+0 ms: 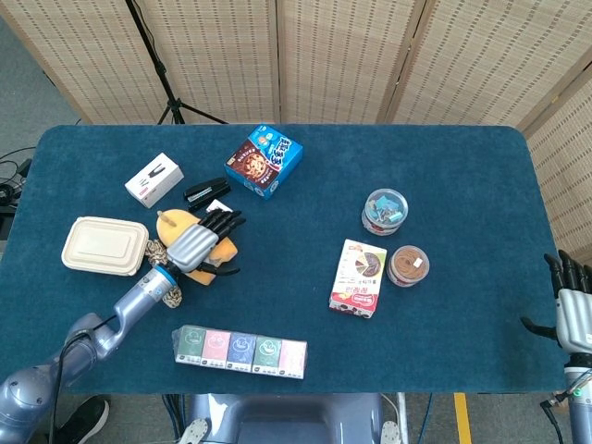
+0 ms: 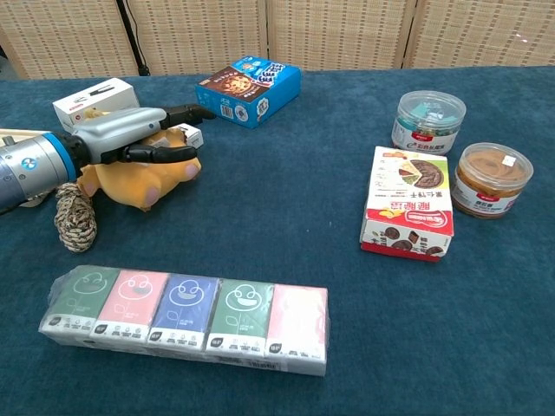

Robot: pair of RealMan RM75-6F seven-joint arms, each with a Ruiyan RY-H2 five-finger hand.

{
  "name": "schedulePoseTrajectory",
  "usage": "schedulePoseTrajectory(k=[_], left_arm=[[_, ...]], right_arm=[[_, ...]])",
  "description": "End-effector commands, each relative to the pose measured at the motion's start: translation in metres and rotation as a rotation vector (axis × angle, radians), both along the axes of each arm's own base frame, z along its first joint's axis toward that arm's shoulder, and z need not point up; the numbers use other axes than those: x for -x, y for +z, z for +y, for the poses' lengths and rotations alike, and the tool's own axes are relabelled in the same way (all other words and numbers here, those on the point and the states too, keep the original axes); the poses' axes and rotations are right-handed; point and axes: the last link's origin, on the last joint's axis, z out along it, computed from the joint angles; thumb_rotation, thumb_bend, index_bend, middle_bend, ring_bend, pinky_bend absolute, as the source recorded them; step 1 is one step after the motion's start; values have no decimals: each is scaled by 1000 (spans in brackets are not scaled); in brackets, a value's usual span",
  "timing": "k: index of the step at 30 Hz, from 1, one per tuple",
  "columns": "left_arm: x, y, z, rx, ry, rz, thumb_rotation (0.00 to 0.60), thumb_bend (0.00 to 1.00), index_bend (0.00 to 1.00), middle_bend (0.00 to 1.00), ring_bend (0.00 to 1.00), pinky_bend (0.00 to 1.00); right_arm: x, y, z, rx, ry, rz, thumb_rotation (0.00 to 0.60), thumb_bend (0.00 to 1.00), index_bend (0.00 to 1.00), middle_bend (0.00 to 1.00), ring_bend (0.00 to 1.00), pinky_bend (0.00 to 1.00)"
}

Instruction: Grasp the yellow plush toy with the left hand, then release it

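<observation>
The yellow plush toy (image 1: 224, 252) (image 2: 144, 178) lies at the table's left side, mostly covered in the head view. My left hand (image 1: 195, 244) (image 2: 131, 136) lies over its top, fingers stretched out straight toward the blue cookie box and close together. The thumb (image 2: 161, 153) reaches across the toy's upper front. No finger curls round the toy. My right hand (image 1: 573, 311) hangs off the table's right edge, fingers spread, holding nothing; the chest view does not show it.
A coiled rope (image 2: 74, 213) lies against the toy's left side, beside a white lunch box (image 1: 104, 245). A black stapler (image 1: 206, 192), a white box (image 1: 154, 179) and the cookie box (image 1: 264, 160) stand behind. A tissue pack (image 2: 186, 312) lies in front.
</observation>
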Motion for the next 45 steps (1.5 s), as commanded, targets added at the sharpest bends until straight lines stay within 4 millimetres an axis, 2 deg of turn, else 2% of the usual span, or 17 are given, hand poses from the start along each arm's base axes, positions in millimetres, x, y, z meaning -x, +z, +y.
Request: schedulePoseTrajectory(k=[1,12,21,27,32,39,45], left_arm=[[6,1,7,-13,34,16,0,0,0,0,0,0],[27,18,29,-66,126,49,0,0,0,0,0,0],[26,35,28,-84,100,-40,0,0,0,0,0,0],[15,47,12,-47,-1,-153,0,0,0,0,0,0],[0,47,-2,-13,-79,-193,0,0,0,0,0,0],[-26,36,-21,47,-149,-208,0,0,0,0,0,0],[-37,17,-19,79,-106,-180,0,0,0,0,0,0]], right_arm=[[1,-1,-1,-2,-7,-1,600,0,0,0,0,0],[5,-2,-2,-4,-24,8,600,0,0,0,0,0],[3,-3,-1,-4,-18,3,600,0,0,0,0,0],[1,-2,0,-6,-10,-5,600,0,0,0,0,0],[0,-1,0,-4,-6,-11,600,0,0,0,0,0],[0,2,1,2,-4,-17,600,0,0,0,0,0],[1,4,1,9,-6,-19,600,0,0,0,0,0]])
